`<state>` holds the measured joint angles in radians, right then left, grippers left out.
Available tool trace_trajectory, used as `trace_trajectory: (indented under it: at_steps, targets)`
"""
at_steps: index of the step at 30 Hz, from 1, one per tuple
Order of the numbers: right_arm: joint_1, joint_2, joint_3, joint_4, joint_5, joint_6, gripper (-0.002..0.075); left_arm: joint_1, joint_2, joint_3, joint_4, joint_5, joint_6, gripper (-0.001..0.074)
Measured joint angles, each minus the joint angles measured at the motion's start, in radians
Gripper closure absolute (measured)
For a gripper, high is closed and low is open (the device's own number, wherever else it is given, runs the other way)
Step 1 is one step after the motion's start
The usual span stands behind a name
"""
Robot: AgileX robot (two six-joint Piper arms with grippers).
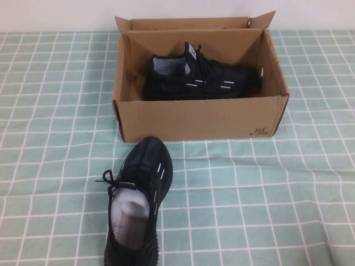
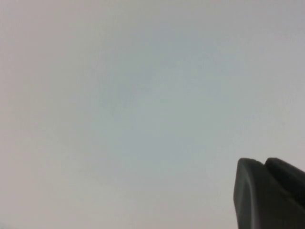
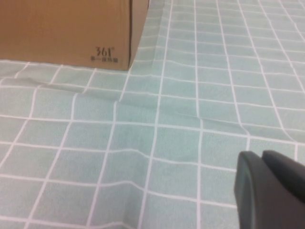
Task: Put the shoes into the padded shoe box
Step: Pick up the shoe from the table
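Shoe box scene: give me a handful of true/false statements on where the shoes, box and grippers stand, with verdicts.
1. One shoe lies inside the cardboard box. True.
2. The second shoe is also in the box. False: it lies on the checked cloth in front of the box, toe toward it.
3. White paper stuffing shows in the outer shoe's opening. True.
4. The right gripper holds a shoe. False: it is shut on nothing, over bare cloth near the box's printed corner.
5. The left gripper is shut, facing a blank pale surface. True.
6. The box lies tipped on its side. False: it stands upright, open on top.
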<state>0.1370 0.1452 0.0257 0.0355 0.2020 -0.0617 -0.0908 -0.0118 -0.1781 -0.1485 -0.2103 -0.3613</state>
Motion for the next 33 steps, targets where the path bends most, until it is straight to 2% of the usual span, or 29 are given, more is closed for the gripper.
trace_trajectory:
  at_steps: [6,9,15,19,24,33]
  targets:
    - [0.000,0.000,0.000,0.001,0.009,0.000,0.0734,0.000,0.120,-0.160,0.100,0.023,-0.004,0.0731]
    - [0.000,0.000,0.000,0.001,0.009,0.000,0.0734,0.000,0.234,-0.275,0.120,0.139,-0.006,0.0731]
    - [0.000,0.000,0.000,0.004,0.011,0.000,0.0734,0.000,0.505,-0.517,0.126,0.491,0.029,0.0731]
    - [0.000,0.000,0.000,0.004,0.011,0.000,0.0734,0.000,0.646,-0.597,0.126,0.652,0.109,0.0731]
    - [0.000,0.000,0.000,0.004,0.011,0.000,0.0734,0.000,0.740,-0.608,0.123,0.673,0.158,0.0731]
    - [0.000,0.000,0.000,0.004,0.011,0.000,0.0734,0.000,0.778,-0.610,0.090,0.658,0.165,0.0731]
